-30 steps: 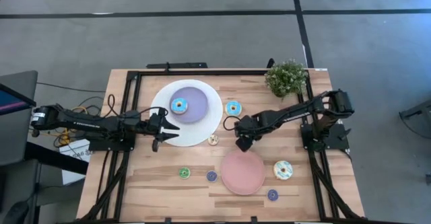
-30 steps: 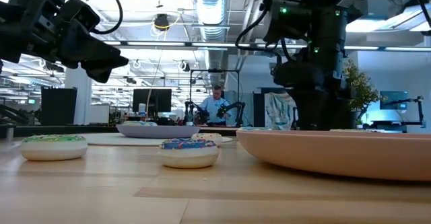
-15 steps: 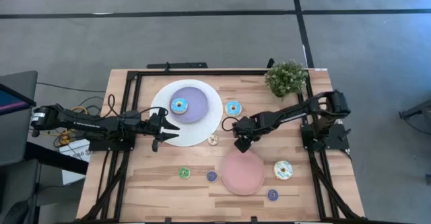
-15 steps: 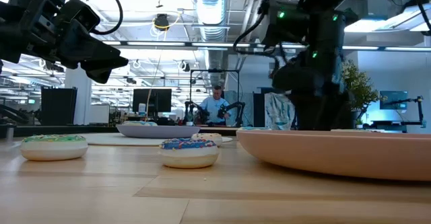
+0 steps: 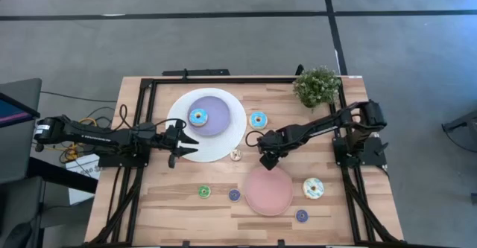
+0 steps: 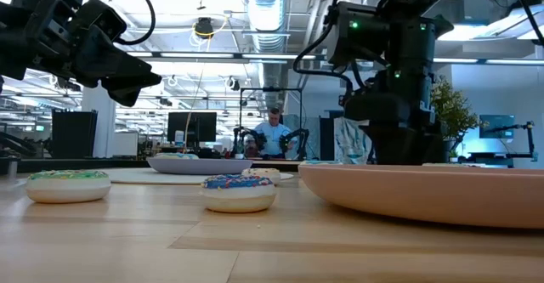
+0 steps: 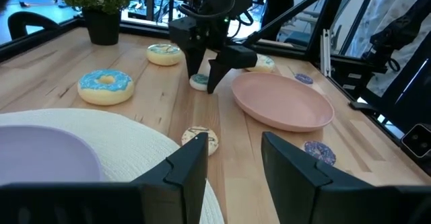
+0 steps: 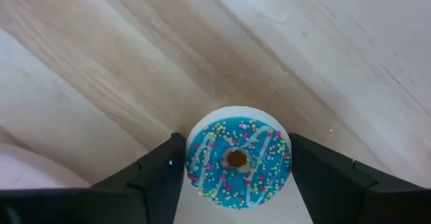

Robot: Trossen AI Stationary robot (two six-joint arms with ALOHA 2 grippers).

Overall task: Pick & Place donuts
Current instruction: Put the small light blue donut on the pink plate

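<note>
The left gripper point(image 5: 181, 144) rests at the left edge of the white plate point(image 5: 223, 145), its fingers point(image 7: 190, 163) apart and holding nothing. On that plate sits a lilac plate point(image 5: 216, 118), which carries a blue-iced donut point(image 5: 197, 117). Below, on the bare table point(image 5: 179, 211), lie a green mini donut point(image 5: 203, 191) and a purple mini donut point(image 5: 234, 195). A tan mini donut point(image 5: 235, 155) lies just beside the white plate's lower right rim. An orange-rimmed donut with blue icing point(image 5: 258, 119) lies right of the white plate. The right gripper point(image 5: 266, 159) points down at the table between the tan mini donut and the upper edge of the pink plate point(image 5: 269, 192); its fingers point(image 8: 155, 177) stand apart on either side of a teal mini donut with sprinkles point(image 8: 237, 158), which lies flat on the wood. Farther right lie a cream-green donut point(image 5: 313, 188) beside the pink plate and a second purple mini donut point(image 5: 301, 216) below it. A potted plant point(image 5: 317, 86) stands in the far right corner.
</note>
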